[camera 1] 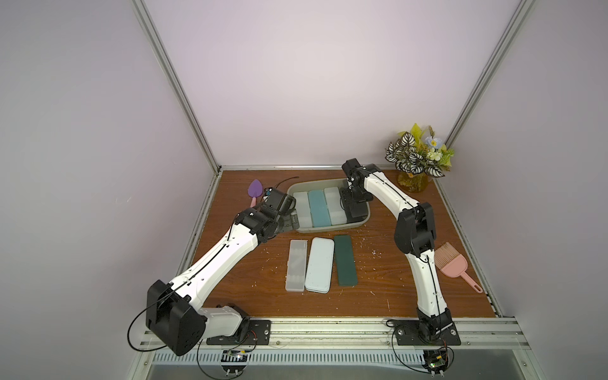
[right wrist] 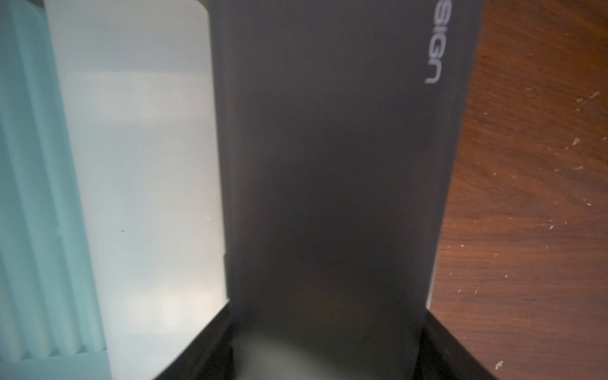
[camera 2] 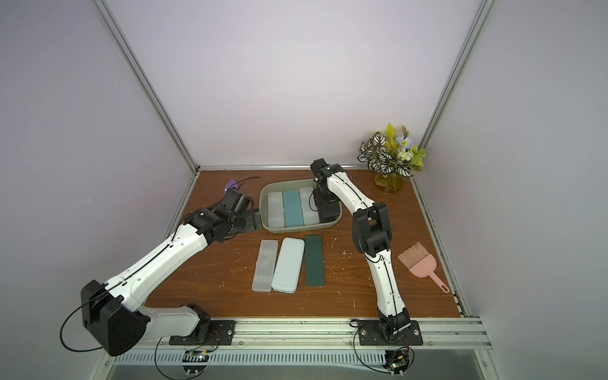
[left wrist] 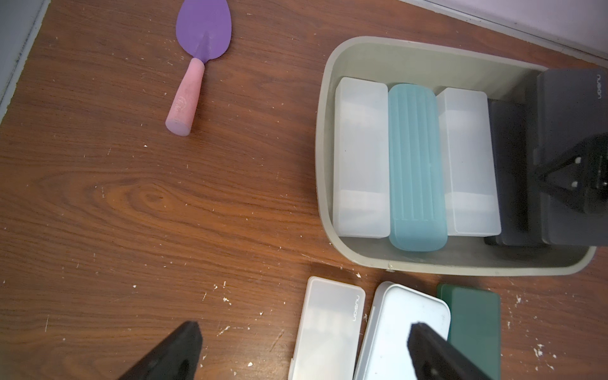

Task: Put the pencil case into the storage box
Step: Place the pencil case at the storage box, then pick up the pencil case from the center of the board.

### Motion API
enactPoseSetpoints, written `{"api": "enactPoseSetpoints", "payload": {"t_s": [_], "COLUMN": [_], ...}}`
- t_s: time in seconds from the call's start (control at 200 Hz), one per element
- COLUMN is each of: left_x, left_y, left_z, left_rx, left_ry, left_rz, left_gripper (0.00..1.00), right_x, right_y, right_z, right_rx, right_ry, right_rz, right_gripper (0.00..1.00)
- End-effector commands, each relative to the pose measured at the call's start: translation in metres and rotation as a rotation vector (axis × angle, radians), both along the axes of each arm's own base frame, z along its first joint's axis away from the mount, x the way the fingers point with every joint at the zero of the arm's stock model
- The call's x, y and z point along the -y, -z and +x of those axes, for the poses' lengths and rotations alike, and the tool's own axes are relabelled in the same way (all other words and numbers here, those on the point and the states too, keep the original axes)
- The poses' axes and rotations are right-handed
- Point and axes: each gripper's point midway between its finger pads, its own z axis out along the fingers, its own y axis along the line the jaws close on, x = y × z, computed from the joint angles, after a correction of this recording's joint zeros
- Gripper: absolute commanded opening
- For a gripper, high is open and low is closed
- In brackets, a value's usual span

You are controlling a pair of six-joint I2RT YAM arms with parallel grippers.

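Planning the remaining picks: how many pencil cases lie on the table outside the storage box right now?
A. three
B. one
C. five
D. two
A: a frosted clear case, a pale blue case and a dark green case lie side by side on the table, in front of the storage box.

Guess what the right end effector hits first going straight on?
Likely the storage box floor: the right end effector, gripping the dark case, points down into it. Depth unclear.
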Motion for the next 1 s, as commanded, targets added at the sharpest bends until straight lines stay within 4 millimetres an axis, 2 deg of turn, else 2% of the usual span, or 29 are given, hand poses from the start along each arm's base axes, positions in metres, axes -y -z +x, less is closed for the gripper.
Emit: {"api": "enactPoseSetpoints", "payload": {"t_s": [0.0,0.195,0.335,0.435,0.525,0.596,0.691,0.786,0.871,0.996], "left_x": [-0.003,-0.003,-0.003,-0.003,-0.003,-0.003,-0.003,-0.003,-0.002,0.003], "left_y": [0.004,0.005,0.005,0.005,0.006,0.009,0.019,0.039,0.060,0.082], "left_z": [0.001,0.001,0.000,-0.001,-0.002,-0.004,-0.009,-0.019,-0.029,-0.042], "left_rx": [-0.012,-0.016,-0.015,-0.015,-0.019,-0.028,-0.054,-0.110,-0.170,-0.223], "left_ry": [0.000,0.000,0.005,0.006,0.011,0.022,0.041,0.054,0.071,0.102], "left_rz": [0.012,0.012,0.015,0.015,0.016,0.016,0.023,0.029,0.043,0.072], "left_gripper": [0.98,0.98,0.98,0.98,0.99,0.99,0.99,0.98,0.98,0.98], "right_x": [-0.004,-0.007,-0.007,-0.007,-0.009,-0.009,-0.006,-0.005,-0.002,0.012], "right_y": [0.002,0.010,-0.005,-0.033,-0.073,-0.112,-0.154,-0.168,-0.158,-0.125], "right_z": [0.005,0.004,0.006,0.009,0.009,0.004,-0.015,-0.044,-0.075,-0.124], "right_rx": [0.002,-0.018,0.014,0.066,0.132,0.192,0.256,0.279,0.273,0.242], "right_ry": [-0.013,-0.012,-0.006,-0.006,-0.008,-0.007,-0.001,-0.005,-0.003,0.026], "right_rz": [0.012,0.024,0.029,0.047,0.063,0.077,0.093,0.125,0.185,0.254], "right_gripper": [0.73,0.77,0.86,0.91,0.94,0.94,0.94,0.94,0.94,0.93]}}
